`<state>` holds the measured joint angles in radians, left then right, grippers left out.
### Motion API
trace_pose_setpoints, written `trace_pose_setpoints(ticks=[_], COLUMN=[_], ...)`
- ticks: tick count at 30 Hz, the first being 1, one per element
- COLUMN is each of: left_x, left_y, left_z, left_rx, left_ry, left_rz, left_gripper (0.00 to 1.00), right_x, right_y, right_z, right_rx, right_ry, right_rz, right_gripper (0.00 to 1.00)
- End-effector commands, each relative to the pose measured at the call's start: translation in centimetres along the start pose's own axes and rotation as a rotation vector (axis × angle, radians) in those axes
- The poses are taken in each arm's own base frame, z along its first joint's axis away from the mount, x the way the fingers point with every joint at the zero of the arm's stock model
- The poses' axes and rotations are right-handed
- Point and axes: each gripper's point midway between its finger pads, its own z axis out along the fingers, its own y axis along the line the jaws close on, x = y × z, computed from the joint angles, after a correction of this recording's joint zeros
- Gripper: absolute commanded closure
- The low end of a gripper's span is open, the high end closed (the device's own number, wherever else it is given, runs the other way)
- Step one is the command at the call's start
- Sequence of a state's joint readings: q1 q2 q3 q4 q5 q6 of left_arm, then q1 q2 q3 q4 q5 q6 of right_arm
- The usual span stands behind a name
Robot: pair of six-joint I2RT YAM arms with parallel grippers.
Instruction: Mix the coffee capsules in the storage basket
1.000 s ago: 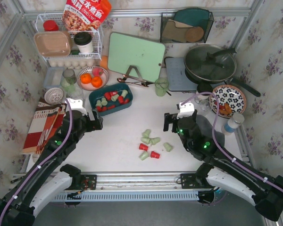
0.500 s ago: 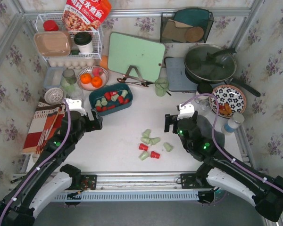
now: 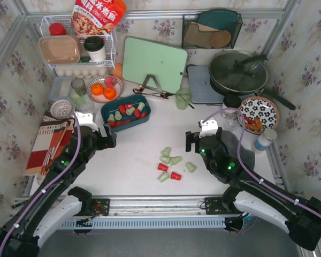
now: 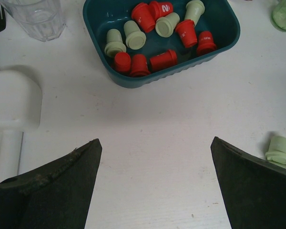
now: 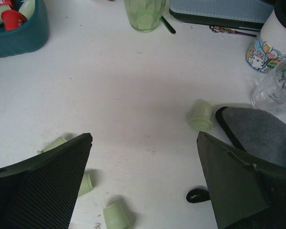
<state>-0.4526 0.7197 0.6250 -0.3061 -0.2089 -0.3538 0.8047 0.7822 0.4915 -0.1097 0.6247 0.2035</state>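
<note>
The dark teal storage basket (image 3: 129, 126) sits left of centre and holds several red and pale green coffee capsules (image 3: 126, 111). In the left wrist view the basket (image 4: 133, 81) and the capsules in it (image 4: 163, 59) lie ahead of my left gripper (image 4: 153, 140). Several loose capsules (image 3: 170, 163) lie on the white table between the arms. My left gripper (image 3: 110, 140) is open and empty, just near of the basket. My right gripper (image 3: 189, 140) is open and empty over bare table, with green capsules (image 5: 200, 117) around it. The basket's corner (image 5: 19, 40) shows at the far left of the right wrist view.
A green glass cup (image 3: 183, 99) stands right of the basket, and a plate of oranges (image 3: 105, 88) stands behind it. A clear glass (image 4: 35, 16) stands left of the basket. A grey cloth (image 5: 262, 138), a bottle (image 3: 265, 140) and a flowered plate (image 3: 258, 113) lie at the right. A pan (image 3: 238, 72) is behind them.
My right gripper has shifted slightly to the left and nearer. The left arm, the basket and the capsules have not moved.
</note>
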Motion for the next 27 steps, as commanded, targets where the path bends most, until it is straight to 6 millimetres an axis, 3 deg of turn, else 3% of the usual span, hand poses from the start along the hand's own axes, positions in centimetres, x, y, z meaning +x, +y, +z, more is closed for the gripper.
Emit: trace_pose_setpoints(ticks=[1,27], left_x=[-0.64,-0.59], left_y=[-0.16,-0.05], left_z=[0.11,0.18], left_rx=[0.003,-0.003], left_ry=[-0.027,-0.026], left_rz=[-0.01,-0.01], left_gripper=[0.01,0.01], right_x=[-0.91,-0.41], right_y=[0.24,0.15], right_z=[0.22,0.53], right_rx=[-0.001,0.002], right_ry=[-0.038,-0.048], right_rz=[0.023,0.007], right_gripper=[0.0,0.0])
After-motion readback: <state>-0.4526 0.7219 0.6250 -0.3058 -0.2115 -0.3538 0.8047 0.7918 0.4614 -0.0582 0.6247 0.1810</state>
